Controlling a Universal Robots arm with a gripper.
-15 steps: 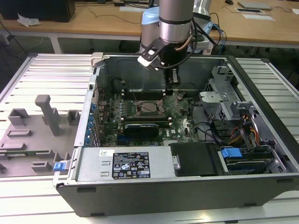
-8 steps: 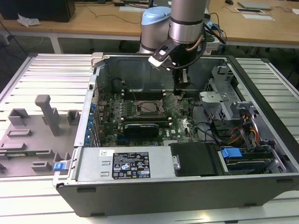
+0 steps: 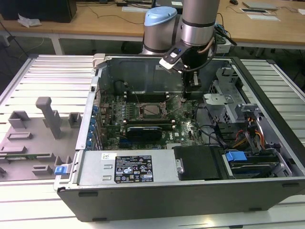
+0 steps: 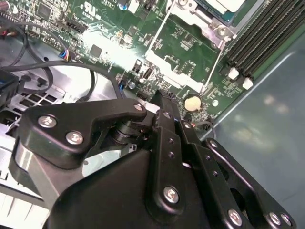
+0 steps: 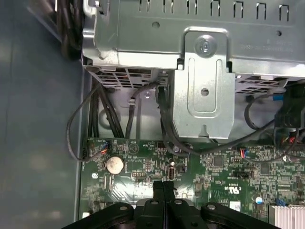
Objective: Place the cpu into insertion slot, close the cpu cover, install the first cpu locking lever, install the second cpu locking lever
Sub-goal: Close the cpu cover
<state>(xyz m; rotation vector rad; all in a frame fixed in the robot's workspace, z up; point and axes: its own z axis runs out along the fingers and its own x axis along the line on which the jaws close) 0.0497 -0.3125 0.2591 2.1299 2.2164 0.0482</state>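
Exterior view, one cpu in one insertion slot, one gripper, jaws together, empty

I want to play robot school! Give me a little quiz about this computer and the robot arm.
1. True or false: the gripper is holding the cpu.
2. Which round thing lies on the motherboard near the gripper? A) coin battery B) fan C) wheel
3. Fill in: the cap on the arm's joint is light ____.
Key: 1 false, the cpu lies in the insertion slot, away from the shut gripper. 2 A. 3 blue.
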